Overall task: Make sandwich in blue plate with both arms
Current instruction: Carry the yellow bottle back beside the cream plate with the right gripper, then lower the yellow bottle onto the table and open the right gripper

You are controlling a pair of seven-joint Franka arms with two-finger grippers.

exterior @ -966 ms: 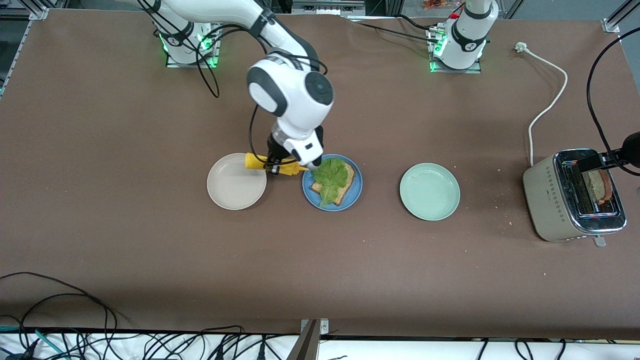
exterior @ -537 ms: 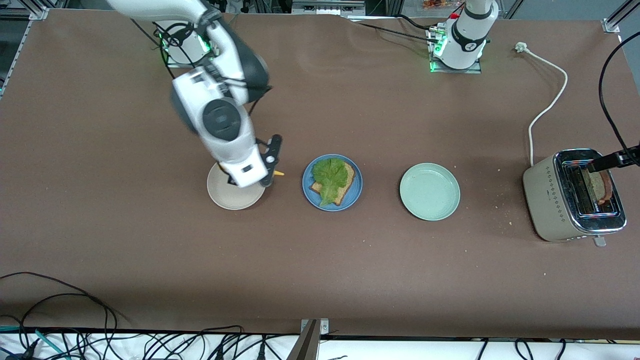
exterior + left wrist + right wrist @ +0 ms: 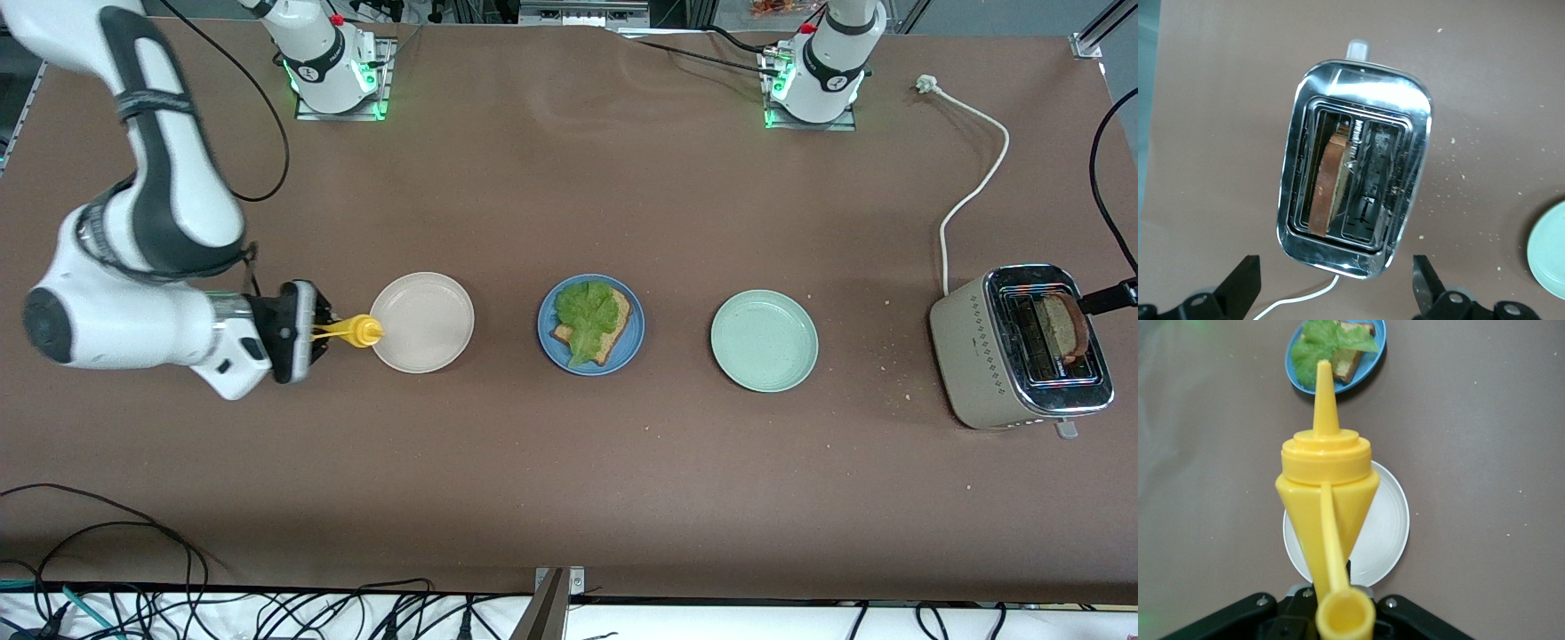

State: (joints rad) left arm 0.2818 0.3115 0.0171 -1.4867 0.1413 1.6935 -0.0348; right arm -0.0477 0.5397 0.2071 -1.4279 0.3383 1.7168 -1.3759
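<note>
From the front, the blue plate (image 3: 590, 324) sits mid-table holding one bread slice (image 3: 597, 331) under a lettuce leaf (image 3: 584, 316), while the right gripper (image 3: 307, 332), toward the right arm's end beside the beige plate (image 3: 421, 322), is clamped on a yellow sauce bottle (image 3: 354, 332). The left wrist view shows the left gripper (image 3: 1337, 288) spread wide over the toaster (image 3: 1355, 177), where the second slice (image 3: 1327, 187) stands in a slot; it looks light, stiff and crumbly, best pinched gently across its upper crust. The right wrist view shows the bottle's nozzle pointing toward the plate.

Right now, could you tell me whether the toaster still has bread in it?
Yes: one brown bread slice stands in one slot of the toaster; the other slot looks empty.
</note>
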